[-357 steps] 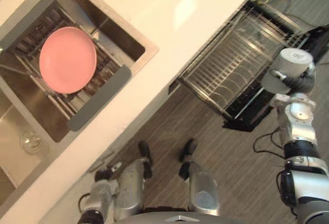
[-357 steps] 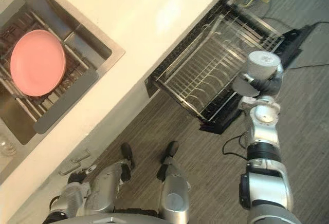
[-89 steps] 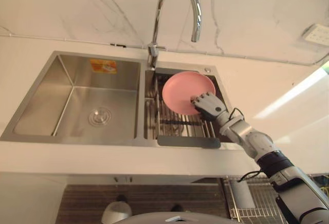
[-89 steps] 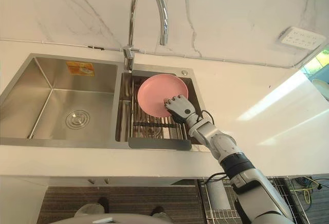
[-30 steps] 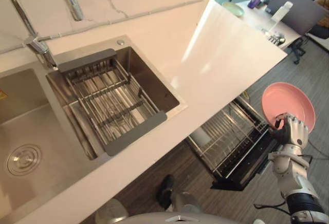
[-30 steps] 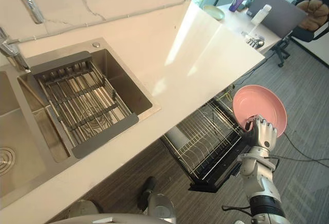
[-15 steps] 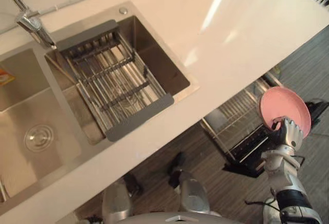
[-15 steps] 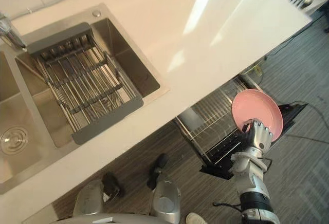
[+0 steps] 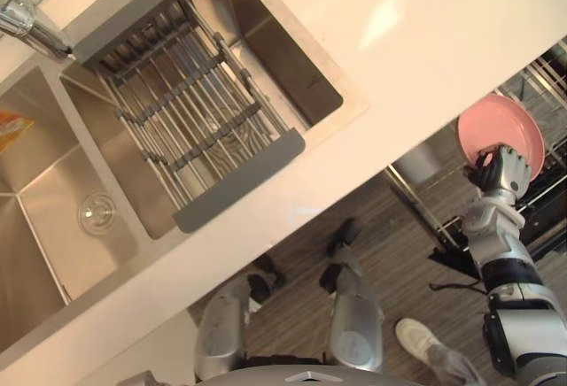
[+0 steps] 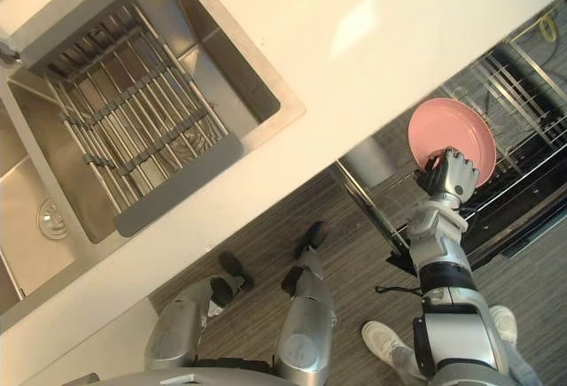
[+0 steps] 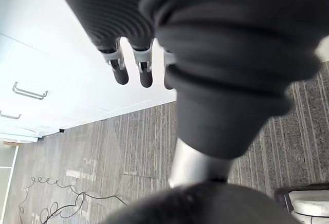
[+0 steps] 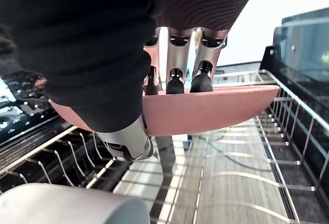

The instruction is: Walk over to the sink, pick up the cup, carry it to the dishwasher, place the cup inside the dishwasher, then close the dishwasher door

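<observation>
A grey cup shows in the dishwasher rack; a pink plate is what I carry. My right hand is shut on its rim, holding it nearly flat above the dishwasher's pulled-out wire rack. In the right wrist view the fingers curl over the plate's rim and the thumb presses from the other side, with the rack's tines close below. My left hand hangs with straight fingers above the floor, holding nothing.
The double sink with a wire drainer and tap lies to the left in the pale counter. The grey cylindrical cup stands in the rack's near end. A person's white shoe is on the floor by my right arm.
The camera has swung, so the sink sits further right. My right hand still grips the pink plate, which now stands over the dishwasher rack. The left hand has moved but is still open.
</observation>
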